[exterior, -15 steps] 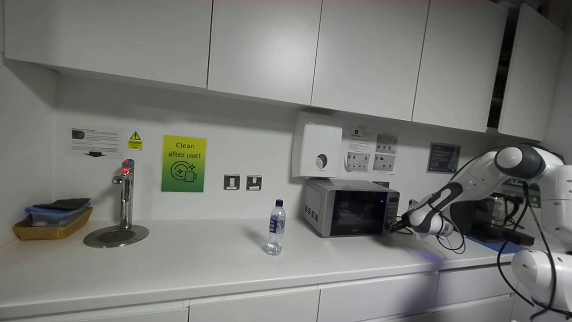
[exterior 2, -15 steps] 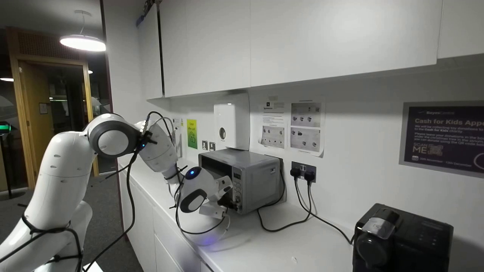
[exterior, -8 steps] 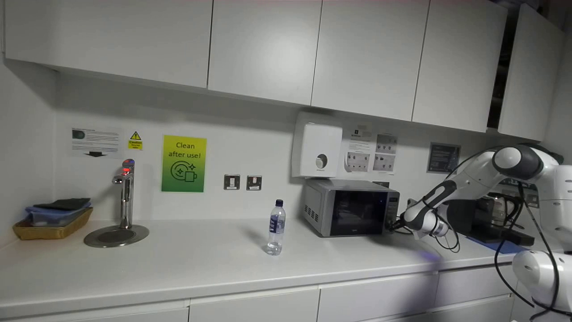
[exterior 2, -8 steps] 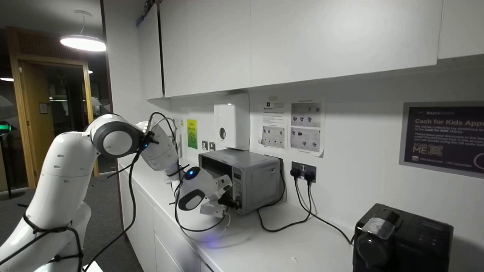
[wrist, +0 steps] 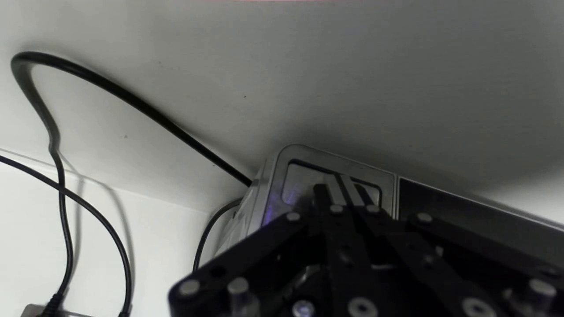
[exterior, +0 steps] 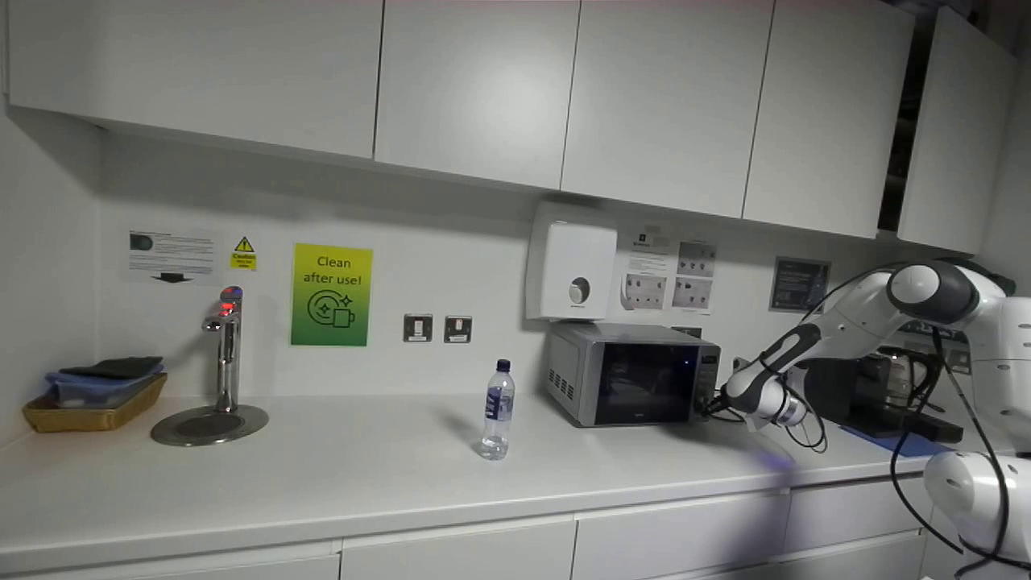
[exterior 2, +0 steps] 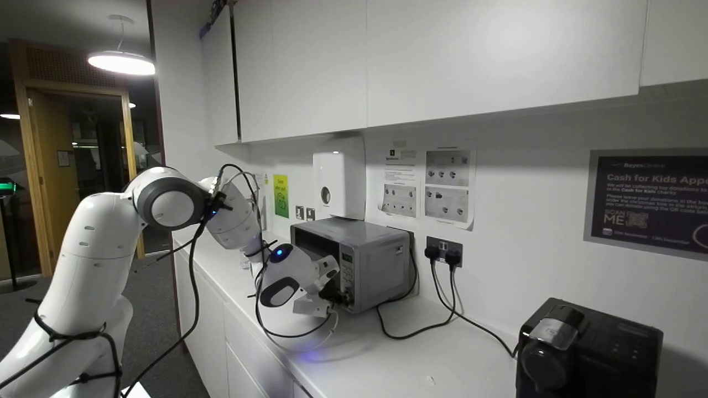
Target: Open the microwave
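Observation:
The microwave (exterior: 648, 383) is a silver-grey box with a dark glass door that lies flush with its front. Its side and control panel (exterior 2: 347, 276) show in an exterior view, where my arm covers much of the door. In the wrist view a large rounded push button (wrist: 304, 182) sits low on the panel. My gripper (wrist: 339, 177) is shut with nothing between its fingers, and the tips overlap that button. Whether they press on it I cannot tell. In both exterior views the gripper (exterior: 709, 408) is at the panel's lower end.
A water bottle (exterior: 498, 415) stands on the counter on the door side. Black power cables (exterior 2: 398, 334) lie on the counter beside the microwave, towards a black appliance (exterior 2: 586, 354). A white wall unit (exterior: 572, 270) hangs just above the microwave, with cupboards (exterior: 660, 105) overhead.
Early in the last second my arm and wrist shifted slightly towards the microwave's panel; since then they look almost still. The microwave door looks the same throughout, and the gripper has stayed shut.

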Robot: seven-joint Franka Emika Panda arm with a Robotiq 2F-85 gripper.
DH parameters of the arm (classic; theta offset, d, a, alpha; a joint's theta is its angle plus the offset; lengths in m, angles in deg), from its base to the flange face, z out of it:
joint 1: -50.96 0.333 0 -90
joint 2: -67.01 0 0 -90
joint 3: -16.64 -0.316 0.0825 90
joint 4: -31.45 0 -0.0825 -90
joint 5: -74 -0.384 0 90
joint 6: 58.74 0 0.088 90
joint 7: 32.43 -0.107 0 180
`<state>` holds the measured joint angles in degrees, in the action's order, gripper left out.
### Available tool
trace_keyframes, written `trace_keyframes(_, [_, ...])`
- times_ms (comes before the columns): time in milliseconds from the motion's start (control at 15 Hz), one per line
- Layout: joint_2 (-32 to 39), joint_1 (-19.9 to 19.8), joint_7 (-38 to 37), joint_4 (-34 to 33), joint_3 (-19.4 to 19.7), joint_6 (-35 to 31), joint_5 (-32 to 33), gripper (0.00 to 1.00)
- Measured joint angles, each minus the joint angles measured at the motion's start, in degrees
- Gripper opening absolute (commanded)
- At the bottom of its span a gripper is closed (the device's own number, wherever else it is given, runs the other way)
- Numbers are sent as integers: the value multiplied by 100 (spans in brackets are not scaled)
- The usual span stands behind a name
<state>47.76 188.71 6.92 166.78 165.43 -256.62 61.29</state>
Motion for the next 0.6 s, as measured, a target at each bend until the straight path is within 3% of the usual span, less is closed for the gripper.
trace_keyframes(600, [-15, -35, 461, -17, 3, 4, 22, 0])
